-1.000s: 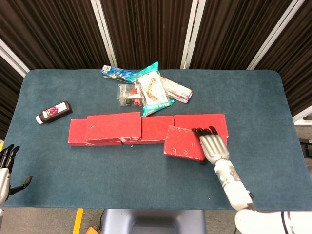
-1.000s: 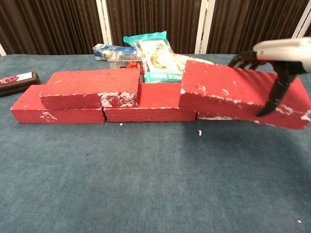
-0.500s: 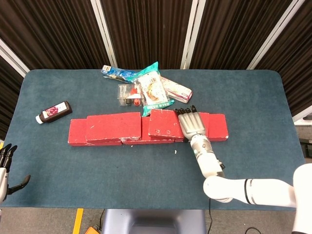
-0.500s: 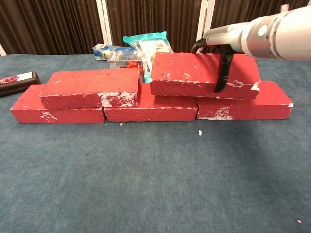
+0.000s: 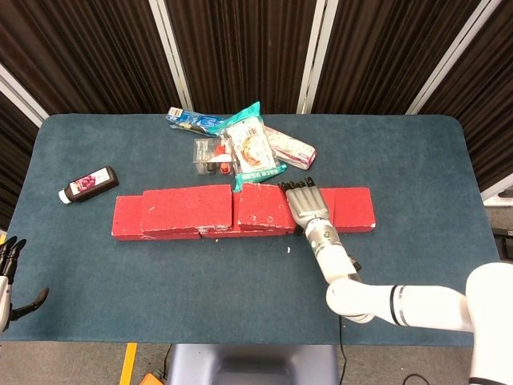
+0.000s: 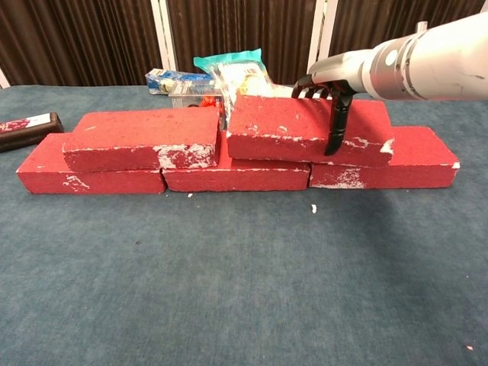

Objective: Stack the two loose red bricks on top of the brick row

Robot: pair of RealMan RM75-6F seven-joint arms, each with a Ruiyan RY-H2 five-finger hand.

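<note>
A row of red bricks (image 6: 236, 177) (image 5: 357, 211) lies across the table's middle. One upper brick (image 6: 141, 139) (image 5: 186, 208) rests on the row's left part. A second upper brick (image 6: 290, 131) (image 5: 260, 207) sits on the row right of it. My right hand (image 5: 304, 205) (image 6: 328, 91) grips this brick's right part, fingers over its top and thumb down its front face. My left hand (image 5: 10, 273) hangs off the table's front left edge, fingers apart, holding nothing.
Behind the row lie snack packets (image 5: 255, 149) (image 6: 238, 80), a blue box (image 5: 191, 120) and a small clear pack (image 5: 210, 155). A dark bottle (image 5: 88, 184) (image 6: 27, 125) lies at the left. A few pale crumbs (image 6: 313, 208) dot the cloth in front.
My right hand carried the second brick from the front right up and left onto the row. It is still slightly tilted in my grip, next to the first upper brick.
</note>
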